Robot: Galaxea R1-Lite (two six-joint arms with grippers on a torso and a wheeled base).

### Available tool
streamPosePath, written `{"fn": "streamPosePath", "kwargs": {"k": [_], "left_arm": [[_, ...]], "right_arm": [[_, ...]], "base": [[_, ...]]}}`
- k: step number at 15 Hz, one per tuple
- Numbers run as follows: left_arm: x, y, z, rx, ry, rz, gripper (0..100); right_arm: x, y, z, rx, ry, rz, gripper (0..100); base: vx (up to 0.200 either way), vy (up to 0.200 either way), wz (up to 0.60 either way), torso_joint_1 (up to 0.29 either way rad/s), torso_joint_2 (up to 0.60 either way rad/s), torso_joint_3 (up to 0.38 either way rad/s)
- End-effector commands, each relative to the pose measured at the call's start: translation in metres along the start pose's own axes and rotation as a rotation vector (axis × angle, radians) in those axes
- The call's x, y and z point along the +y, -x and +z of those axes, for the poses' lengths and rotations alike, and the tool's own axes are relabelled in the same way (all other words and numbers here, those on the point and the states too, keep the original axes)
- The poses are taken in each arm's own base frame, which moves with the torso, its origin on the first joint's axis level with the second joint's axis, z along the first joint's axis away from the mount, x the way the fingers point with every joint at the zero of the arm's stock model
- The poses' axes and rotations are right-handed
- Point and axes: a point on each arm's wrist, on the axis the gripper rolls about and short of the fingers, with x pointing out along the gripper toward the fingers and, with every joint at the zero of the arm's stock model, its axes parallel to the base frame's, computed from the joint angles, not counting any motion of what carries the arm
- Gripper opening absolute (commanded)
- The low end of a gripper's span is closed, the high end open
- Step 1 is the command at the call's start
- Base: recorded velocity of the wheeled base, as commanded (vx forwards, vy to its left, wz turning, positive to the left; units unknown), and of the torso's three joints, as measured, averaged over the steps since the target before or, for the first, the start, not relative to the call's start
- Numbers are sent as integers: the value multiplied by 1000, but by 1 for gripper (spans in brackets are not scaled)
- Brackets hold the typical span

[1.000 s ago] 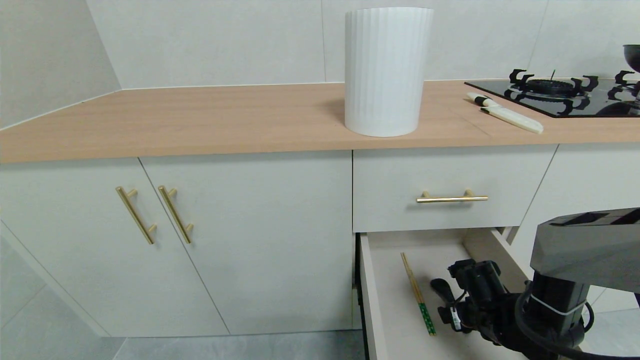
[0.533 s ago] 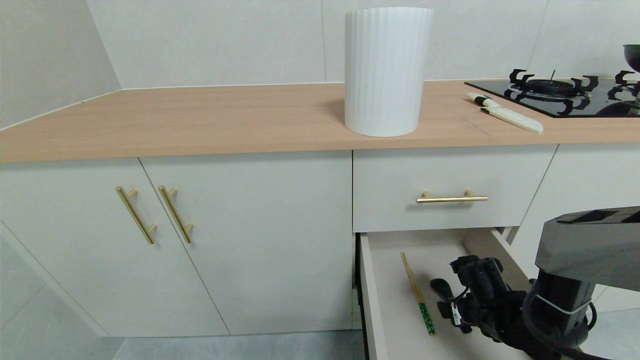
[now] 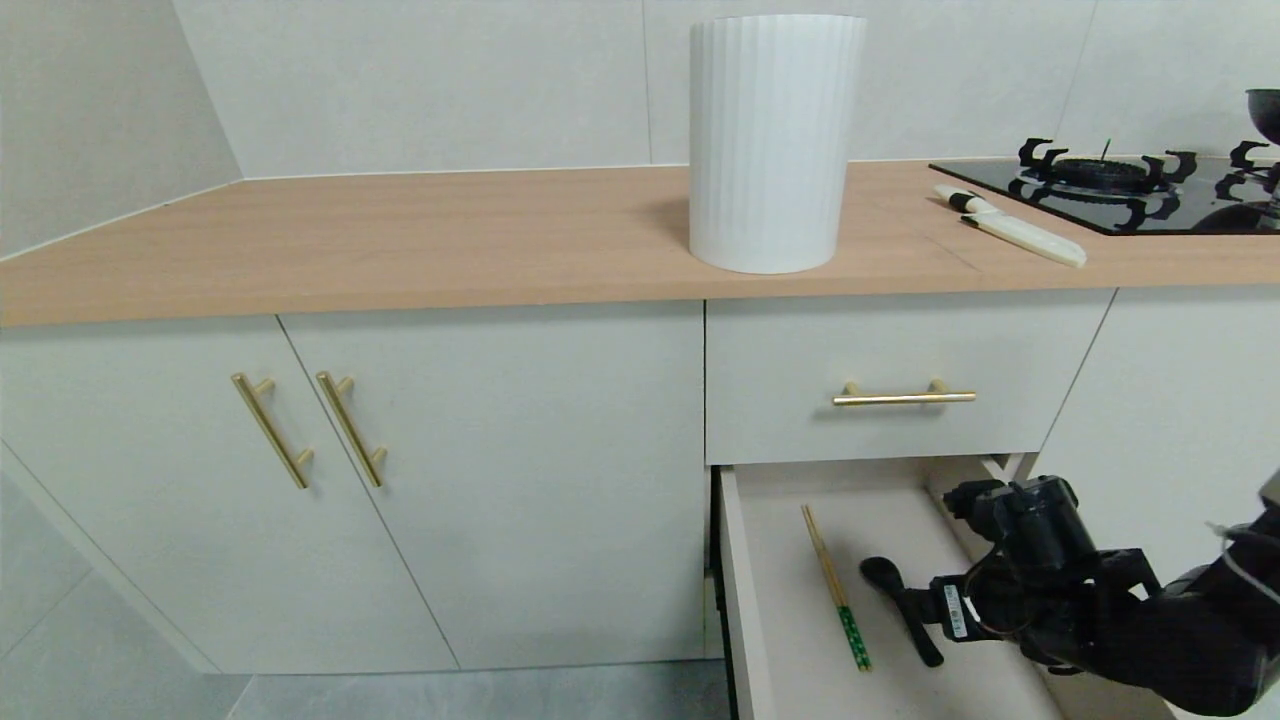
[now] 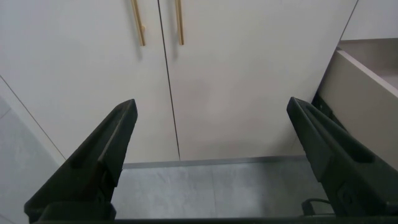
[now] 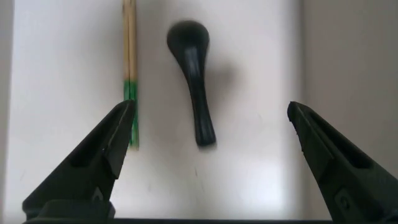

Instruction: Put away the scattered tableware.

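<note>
Countertop of pale wood [image 3: 400, 240] is topped by a tall white ribbed cylinder [image 3: 770, 140]. Below it, an off-white pull-out drawer [image 3: 735, 580] is seen open. R gripper [image 5: 209, 109] is held over the drawer, fingers spread wide, nothing gripped. L gripper [image 4: 211, 106] is likewise spread, facing white cabinet doors [image 4: 236, 81]. Bamboo chopsticks w/ green tips [image 3: 835, 590] and a black spoon [image 3: 900, 605] are laid side by side, not touching, on the drawer floor.

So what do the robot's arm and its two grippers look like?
The right arm is black and bulky, with thin cables looped by the wrist and a small white printed label. The right gripper and left gripper each have two dark grey, wedge-shaped fingers tapering to the tips.
</note>
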Motion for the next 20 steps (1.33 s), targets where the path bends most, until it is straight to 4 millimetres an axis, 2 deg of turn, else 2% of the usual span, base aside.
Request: {"fn": "streamPosePath", "kwargs": {"k": [1,3,5,11,19,20], "left_arm": [[0,0,0,0,0,-1,100],[0,0,0,0,0,-1,100],[0,0,0,0,-1,1,100],[0,0,0,0,-3,-2,100],[0,0,0,0,-1,-2,100],[0,0,0,0,-1,-2,100]], "right_arm": [[-6,49,27,-74,-34,54,100],[-8,69,29,-21,-25,98,100],[-9,79,31,11,-16,108,100],[-6,82,27,27,6,117,100],[-6,86,21,51,26,119,100],[-6,86,21,51,26,119,100]], "base": [[0,0,0,0,0,0],[0,0,0,0,0,0],[0,0,0,0,0,0],[0,0,0,0,0,0],[-200,0,0,1,3,4],[0,0,0,0,0,0]]}}
